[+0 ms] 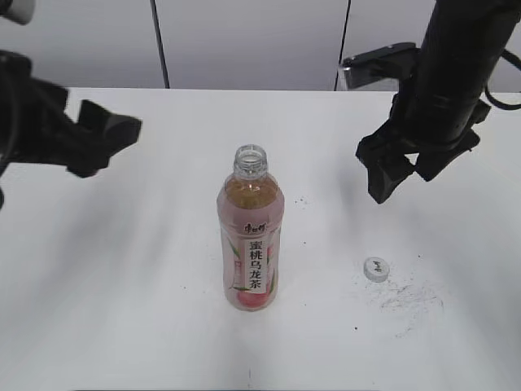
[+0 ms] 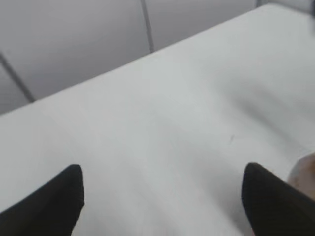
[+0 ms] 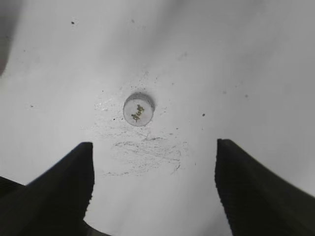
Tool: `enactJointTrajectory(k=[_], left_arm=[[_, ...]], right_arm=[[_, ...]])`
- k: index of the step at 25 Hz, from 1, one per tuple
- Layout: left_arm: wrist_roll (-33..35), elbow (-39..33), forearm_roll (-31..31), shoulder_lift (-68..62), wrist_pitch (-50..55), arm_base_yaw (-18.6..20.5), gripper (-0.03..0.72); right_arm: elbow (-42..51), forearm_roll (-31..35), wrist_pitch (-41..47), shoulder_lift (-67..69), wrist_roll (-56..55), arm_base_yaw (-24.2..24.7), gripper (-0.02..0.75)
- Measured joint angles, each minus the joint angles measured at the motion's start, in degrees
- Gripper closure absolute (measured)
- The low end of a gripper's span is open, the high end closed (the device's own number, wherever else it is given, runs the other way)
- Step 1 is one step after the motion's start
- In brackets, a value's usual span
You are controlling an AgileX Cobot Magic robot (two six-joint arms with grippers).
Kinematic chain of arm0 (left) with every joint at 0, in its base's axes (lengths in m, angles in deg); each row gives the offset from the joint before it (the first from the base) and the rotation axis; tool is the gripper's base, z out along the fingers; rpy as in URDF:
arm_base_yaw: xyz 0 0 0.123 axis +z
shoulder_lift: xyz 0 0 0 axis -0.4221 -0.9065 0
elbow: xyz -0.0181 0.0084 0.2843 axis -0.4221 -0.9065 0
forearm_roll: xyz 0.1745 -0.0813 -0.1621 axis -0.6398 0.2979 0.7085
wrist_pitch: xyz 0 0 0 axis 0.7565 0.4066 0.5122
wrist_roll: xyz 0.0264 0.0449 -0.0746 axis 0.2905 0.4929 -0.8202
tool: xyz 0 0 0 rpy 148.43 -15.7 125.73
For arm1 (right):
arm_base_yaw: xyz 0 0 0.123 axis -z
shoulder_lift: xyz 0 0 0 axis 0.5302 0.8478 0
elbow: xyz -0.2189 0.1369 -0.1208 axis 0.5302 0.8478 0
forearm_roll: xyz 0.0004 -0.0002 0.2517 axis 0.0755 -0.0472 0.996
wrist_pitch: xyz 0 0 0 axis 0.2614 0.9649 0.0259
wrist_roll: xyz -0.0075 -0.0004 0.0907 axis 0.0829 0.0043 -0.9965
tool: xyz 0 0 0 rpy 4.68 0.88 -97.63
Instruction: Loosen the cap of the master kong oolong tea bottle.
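The master kong oolong tea bottle (image 1: 251, 241) stands upright at the middle of the white table, its neck open and uncapped. A sliver of it shows at the right edge of the left wrist view (image 2: 304, 173). The cap (image 1: 376, 268) lies on the table to the bottle's right, logo up; it also shows in the right wrist view (image 3: 138, 108). My right gripper (image 1: 400, 179) is open and empty, held above the table behind the cap; its jaws (image 3: 153, 152) frame bare table. My left gripper (image 1: 104, 145) is open and empty, well left of the bottle; its jaws (image 2: 161, 176) show only table.
The white table (image 1: 146, 277) has dark scuff marks (image 1: 411, 297) near the cap. A grey panelled wall (image 1: 244, 41) runs behind the table's far edge.
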Motion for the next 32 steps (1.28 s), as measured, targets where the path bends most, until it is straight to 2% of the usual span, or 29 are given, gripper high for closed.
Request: enactJointTrajectory(k=[4, 7, 11, 14, 20, 26, 32], left_arm=[[2.55, 0.00, 9.33, 6.15, 22.82, 0.00, 0.104], [12.05, 1.23, 20.13, 12.04, 37.13, 0.00, 0.104], [22.48, 2.42, 29.51, 24.09, 47.43, 0.00, 0.104], [25.56, 2.65, 30.15, 32.88, 52.83, 0.00, 0.104], [26.14, 2.71, 31.83, 49.70, 59.02, 0.00, 0.104], [26.26, -0.37, 32.36, 59.65, 66.37, 0.00, 0.127], [26.35, -3.46, 33.55, 62.62, 62.65, 0.00, 0.145]], right_arm=[[0.00, 0.00, 2.36, -4.51, -1.83, 0.00, 0.164], [0.00, 0.00, 5.19, -8.10, -2.07, 0.00, 0.164], [1.58, 0.27, 5.48, -14.22, -2.07, 0.00, 0.164], [5.78, 1.51, 5.59, -19.72, -2.22, 0.00, 0.164], [18.76, 3.32, 6.02, -33.32, -2.22, 0.00, 0.164], [29.52, 3.22, 6.23, -49.10, -2.27, 0.00, 0.164], [35.70, 2.39, 5.56, -67.31, -2.35, 0.00, 0.164]])
